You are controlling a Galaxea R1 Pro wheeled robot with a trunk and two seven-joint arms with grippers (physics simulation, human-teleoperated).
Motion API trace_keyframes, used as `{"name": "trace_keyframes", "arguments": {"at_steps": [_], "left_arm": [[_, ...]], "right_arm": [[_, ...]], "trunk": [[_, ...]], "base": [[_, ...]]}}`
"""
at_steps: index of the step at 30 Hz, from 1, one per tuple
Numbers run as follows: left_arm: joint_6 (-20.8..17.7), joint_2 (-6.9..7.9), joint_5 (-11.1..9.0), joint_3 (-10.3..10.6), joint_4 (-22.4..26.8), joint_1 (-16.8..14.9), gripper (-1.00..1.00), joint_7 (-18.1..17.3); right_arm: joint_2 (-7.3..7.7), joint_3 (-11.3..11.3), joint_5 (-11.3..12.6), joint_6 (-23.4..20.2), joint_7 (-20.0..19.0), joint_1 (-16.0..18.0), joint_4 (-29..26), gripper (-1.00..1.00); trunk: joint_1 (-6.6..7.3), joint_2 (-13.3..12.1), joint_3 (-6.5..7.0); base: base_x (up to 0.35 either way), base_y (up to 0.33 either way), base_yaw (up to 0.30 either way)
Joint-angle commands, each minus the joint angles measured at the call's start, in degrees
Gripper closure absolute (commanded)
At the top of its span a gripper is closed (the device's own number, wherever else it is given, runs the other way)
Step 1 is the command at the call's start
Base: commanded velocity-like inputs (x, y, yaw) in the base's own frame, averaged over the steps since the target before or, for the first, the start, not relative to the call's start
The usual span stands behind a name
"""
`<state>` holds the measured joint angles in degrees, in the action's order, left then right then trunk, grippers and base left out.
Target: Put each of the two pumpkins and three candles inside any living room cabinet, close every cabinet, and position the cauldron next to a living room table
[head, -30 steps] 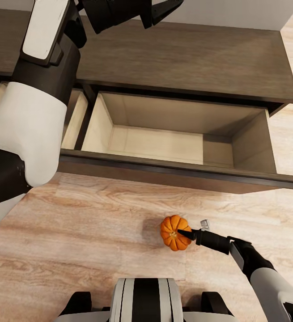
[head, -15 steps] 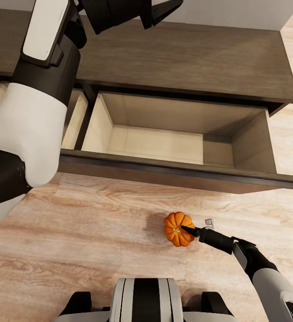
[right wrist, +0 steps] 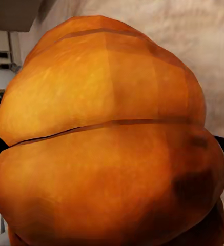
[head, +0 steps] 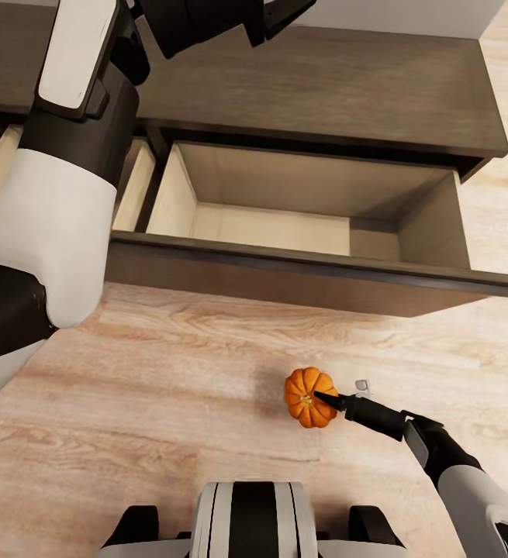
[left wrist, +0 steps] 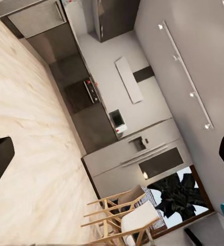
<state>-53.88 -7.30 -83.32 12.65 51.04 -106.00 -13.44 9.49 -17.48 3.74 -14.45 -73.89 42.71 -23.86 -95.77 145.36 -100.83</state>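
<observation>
Pumpkin (head: 309, 397): sat over the wood floor (head: 168, 403), in front of the robot's base (head: 252, 519) and short of the open drawer (head: 285, 232). I could not tell whether it rested on the boards or was lifted clear.

Right gripper (head: 325, 401): its fingers were clenched on the pumpkin, one dark fingertip lying across the stem spot. In the right wrist view the orange ribbed skin (right wrist: 106, 154) pressed right up to the lens, with dark finger edges at either side.

Right arm (head: 440, 465): reached low and forward from the robot's right side, forearm nearly level, wrist pointed in toward the pumpkin.

Step in hand: judged to be the pick of one pumpkin, with stowing not yet done.

Next move: would call for a lift high enough to clear the drawer's dark front panel (head: 300, 283), then a carry forward over the pale beige lining before letting go.

Cabinet (head: 323, 93): long dark-brown unit along the wall, drawer pulled well out and bare inside.

Left arm (head: 67, 155): raised high over the cabinet top.

Left gripper (head: 273, 12): finger state could not be told; the left wrist view looked across a distant kitchen.
</observation>
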Motion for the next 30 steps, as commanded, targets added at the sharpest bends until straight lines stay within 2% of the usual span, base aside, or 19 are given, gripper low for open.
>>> {"name": "trace_keyframes", "arguments": {"at_steps": [1, 13, 17, 21, 25, 30], "left_arm": [[0.00, 0.00, 0.00, 0.00, 0.01, 0.00, -1.00, 0.00], [0.00, 0.00, 0.00, -0.07, -0.06, 0.00, -1.00, 0.00], [-0.11, 0.16, -0.69, -0.13, 0.89, 0.57, -1.00, -0.05], [-0.13, 0.13, -1.98, -0.10, 4.00, 1.86, -1.00, 0.16], [-0.38, 0.10, -2.17, -0.04, 4.26, 2.26, -1.00, 0.30], [-1.09, 0.33, -2.10, 1.98, 4.20, 4.68, -1.00, 0.40]], "right_arm": [[-0.03, -0.01, 0.03, -0.05, -0.02, 0.00, 0.01, 1.00], [-0.14, -0.01, 0.03, -0.05, -0.02, 0.00, 0.04, 1.00], [-0.19, -0.01, 0.03, -0.05, -0.02, 0.00, 0.04, 1.00], [-0.25, -0.01, 0.03, -0.05, -0.02, 0.00, 0.04, 1.00], [-0.21, -0.01, 0.03, -0.05, -0.02, 0.00, 0.04, 1.00], [-0.26, -0.01, -0.05, 0.00, -0.02, -0.07, 0.04, 1.00]], "trunk": [[0.00, 0.00, 0.00], [0.00, 0.00, 0.00], [0.00, 0.00, 0.00], [0.10, -0.05, 0.89], [0.21, -0.11, 1.77], [0.34, -0.17, 2.88]], "base": [[-0.326, 0.000, 0.000], [-0.326, 0.000, 0.000], [-0.105, 0.000, 0.000], [-0.013, 0.000, 0.000], [-0.002, 0.000, 0.000], [0.000, 0.000, 0.000]]}}
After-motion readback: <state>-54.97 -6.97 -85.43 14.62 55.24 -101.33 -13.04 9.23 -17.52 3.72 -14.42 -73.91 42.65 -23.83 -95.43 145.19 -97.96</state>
